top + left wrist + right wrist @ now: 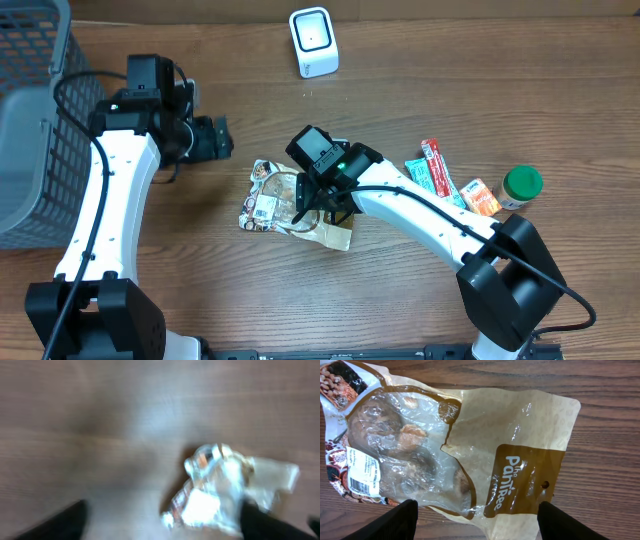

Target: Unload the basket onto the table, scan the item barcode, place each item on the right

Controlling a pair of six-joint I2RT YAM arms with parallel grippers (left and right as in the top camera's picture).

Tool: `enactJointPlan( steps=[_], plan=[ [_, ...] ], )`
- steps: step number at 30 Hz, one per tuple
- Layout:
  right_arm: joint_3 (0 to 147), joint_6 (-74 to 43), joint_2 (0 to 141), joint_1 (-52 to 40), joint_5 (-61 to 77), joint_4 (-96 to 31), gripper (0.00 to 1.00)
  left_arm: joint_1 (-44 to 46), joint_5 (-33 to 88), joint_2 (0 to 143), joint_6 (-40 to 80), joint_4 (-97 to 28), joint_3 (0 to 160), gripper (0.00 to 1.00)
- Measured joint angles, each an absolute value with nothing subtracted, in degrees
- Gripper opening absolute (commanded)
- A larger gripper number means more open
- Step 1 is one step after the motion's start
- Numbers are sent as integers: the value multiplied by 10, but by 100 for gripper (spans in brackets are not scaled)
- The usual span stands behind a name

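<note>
The item is a clear and tan snack bag lying flat on the wooden table, with a white barcode label near its left end. My right gripper hovers over the bag's right half. In the right wrist view it is open, its two dark fingers wide apart on either side of the bag's lower edge. My left gripper stands open up and to the left of the bag, apart from it. The left wrist view is blurred and shows the bag ahead of the left gripper. A white scanner stands at the table's back.
A grey mesh basket fills the far left. To the right lie a red packet, a teal packet and an orange packet, with a green-lidded jar beside them.
</note>
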State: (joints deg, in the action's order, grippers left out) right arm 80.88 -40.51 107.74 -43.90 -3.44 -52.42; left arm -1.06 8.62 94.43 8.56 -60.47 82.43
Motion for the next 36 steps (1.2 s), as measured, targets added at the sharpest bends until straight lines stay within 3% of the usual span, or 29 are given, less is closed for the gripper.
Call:
enactJointPlan(
  steps=[1,4,14,22,36],
  plan=[
    [809,-405,1077,-439,-35,-524,78,-11,96,944,86,-619,824,13],
    [809,-405,1077,-439,-35,-525,86,-7,114,944,87,-640,820,4],
    [783,-447,1077,-439,-34,-508,88,43,130,948,87,-531,687,11],
    [744,-470,1077,-439,-35,-453,88,87,128,949,92,-412,598,9],
    [688,-493,1077,-439,-35,-369,87,98,69,949,147,-341,533,14]
  ],
)
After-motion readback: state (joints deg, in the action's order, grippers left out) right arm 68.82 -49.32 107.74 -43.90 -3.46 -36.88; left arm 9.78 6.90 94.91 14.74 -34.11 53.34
